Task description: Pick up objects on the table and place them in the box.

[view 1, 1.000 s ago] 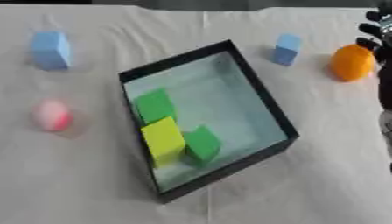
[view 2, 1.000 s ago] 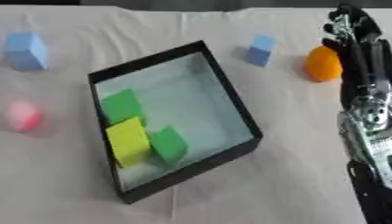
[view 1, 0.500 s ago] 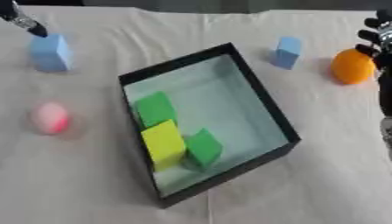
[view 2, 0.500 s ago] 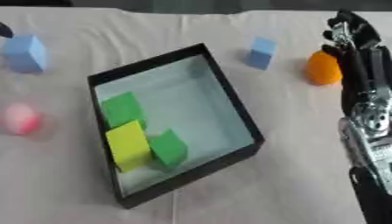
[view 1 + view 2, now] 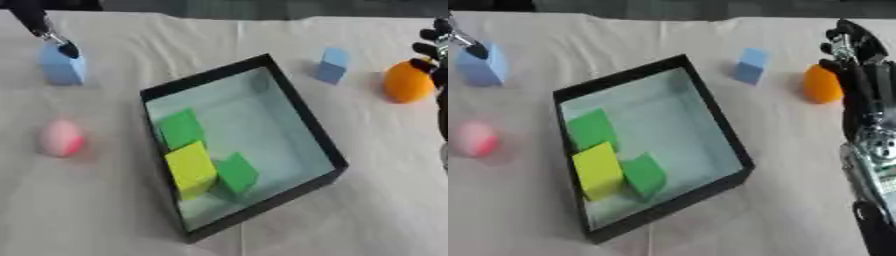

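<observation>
Reaching in from the far left, my left hand (image 5: 52, 36) has a fingertip above the large blue block (image 5: 63, 67); I cannot tell its finger state. My right hand (image 5: 852, 52) hovers open above the orange ball (image 5: 822, 85). Between them sits the black box (image 5: 302, 111), holding green and yellow cubes (image 5: 191, 169).

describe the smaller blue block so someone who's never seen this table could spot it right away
Start at the black box in the middle of the white cloth. Just beyond its far right corner sits the small blue block, between the box and the orange object. Unlike the bigger blue block at far left, no hand is near it, and it looks smaller.
</observation>
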You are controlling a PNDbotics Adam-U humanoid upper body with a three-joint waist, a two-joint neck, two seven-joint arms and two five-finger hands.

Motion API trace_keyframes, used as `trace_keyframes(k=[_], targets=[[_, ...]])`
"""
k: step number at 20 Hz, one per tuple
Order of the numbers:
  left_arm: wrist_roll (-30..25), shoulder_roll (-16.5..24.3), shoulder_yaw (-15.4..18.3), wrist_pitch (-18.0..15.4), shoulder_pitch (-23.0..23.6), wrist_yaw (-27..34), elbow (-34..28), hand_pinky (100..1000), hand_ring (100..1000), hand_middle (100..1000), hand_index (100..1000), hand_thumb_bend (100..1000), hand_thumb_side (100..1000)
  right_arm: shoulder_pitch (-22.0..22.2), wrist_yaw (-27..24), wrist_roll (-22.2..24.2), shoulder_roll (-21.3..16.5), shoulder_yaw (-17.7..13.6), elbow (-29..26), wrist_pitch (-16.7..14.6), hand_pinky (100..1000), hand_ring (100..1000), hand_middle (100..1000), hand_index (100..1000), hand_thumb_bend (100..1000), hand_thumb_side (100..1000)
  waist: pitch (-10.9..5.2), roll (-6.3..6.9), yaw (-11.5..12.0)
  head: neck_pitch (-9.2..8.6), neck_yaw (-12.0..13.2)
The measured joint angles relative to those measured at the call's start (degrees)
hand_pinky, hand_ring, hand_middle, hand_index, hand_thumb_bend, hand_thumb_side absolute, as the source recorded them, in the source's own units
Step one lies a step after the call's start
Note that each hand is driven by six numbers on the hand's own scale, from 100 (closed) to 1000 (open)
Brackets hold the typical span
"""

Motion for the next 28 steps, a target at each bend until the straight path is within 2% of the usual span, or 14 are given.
trace_keyframes(k=[4, 7, 11, 25, 28], targets=[[-0.16, 0.01, -0.02, -0.36, 0.12, -2.16, 0.79, 908, 926, 819, 869, 815, 256, 0.0, 0.0, 0.06, 0.0, 0.31, 0.0, 0.04, 822, 833, 785, 864, 100, 672, 0.0, 0.06, 0.0, -0.22, 0.08], [-0.17, 0.01, 0.02, -0.36, 0.35, -2.86, 1.4, 921, 927, 816, 864, 774, 196, -0.03, 0.0, 0.16, 0.0, 0.33, 0.0, 0.12, 822, 831, 783, 863, 100, 672, 0.01, 0.07, -0.04, -0.53, 0.16], [-0.25, 0.01, 0.15, -0.04, 0.51, -3.12, 1.96, 921, 926, 816, 863, 754, 185, -0.34, 0.0, 0.26, 0.0, 0.35, -0.01, 0.18, 822, 830, 781, 863, 100, 672, 0.37, 0.03, -0.3, -0.55, 0.22], [-0.25, 0.01, 1.87, 1.63, 1.54, -4.41, 3.52, 919, 935, 832, 870, 780, 176, -0.89, 0.0, 0.29, 0.05, 0.66, -0.13, 0.18, 822, 826, 776, 861, 100, 671, 1.44, -0.59, -0.82, -1.28, 0.67], [-0.21, 0.01, 2.41, 1.84, 1.58, -5.05, 3.56, 913, 934, 828, 864, 785, 149, -0.99, 0.0, 0.3, 0.06, 0.67, -0.24, 0.19, 822, 825, 775, 861, 100, 671, 1.69, -0.62, -1.04, -1.29, 0.69]])
